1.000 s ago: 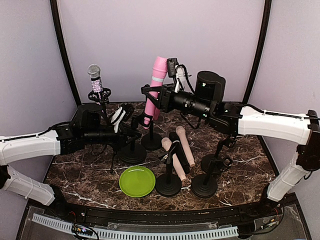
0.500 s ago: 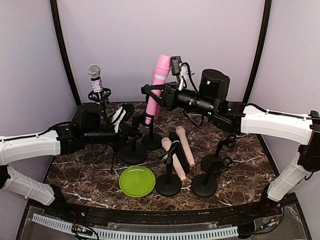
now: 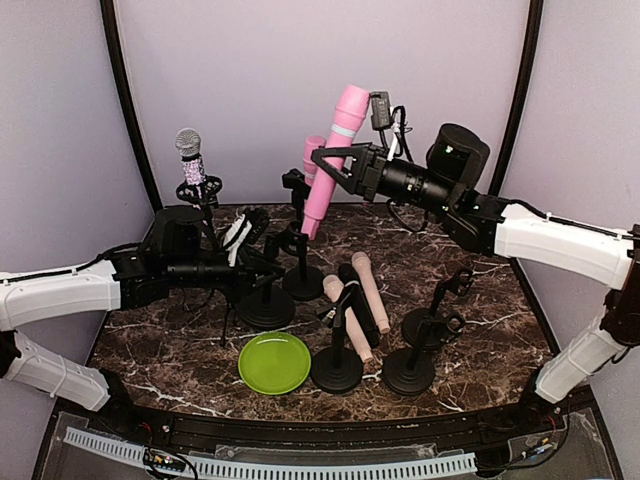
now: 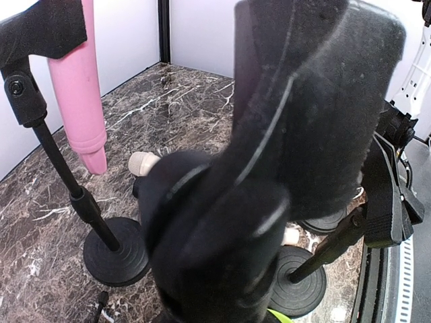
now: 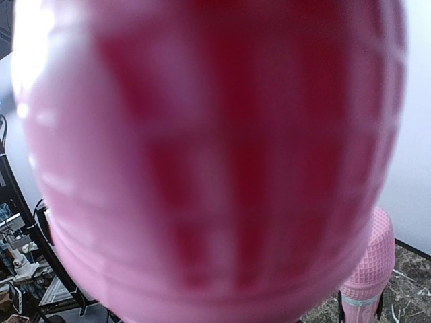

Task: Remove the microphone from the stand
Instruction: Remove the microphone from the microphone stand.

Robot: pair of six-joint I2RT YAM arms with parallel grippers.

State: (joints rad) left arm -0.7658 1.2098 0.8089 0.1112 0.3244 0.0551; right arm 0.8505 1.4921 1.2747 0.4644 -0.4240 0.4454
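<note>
Marble table: pink microphone above crowded stands.

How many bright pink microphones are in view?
2. The held pink microphone is tilted in the right pincer; the second pink microphone peeks out just left of it, mostly hidden. Others could be occluded.

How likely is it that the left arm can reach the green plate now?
Probably yes. The green plate lies uncovered, just on the near side of the left gripper. Only the round base of a black stand sits between them, low enough to pass over.
</note>
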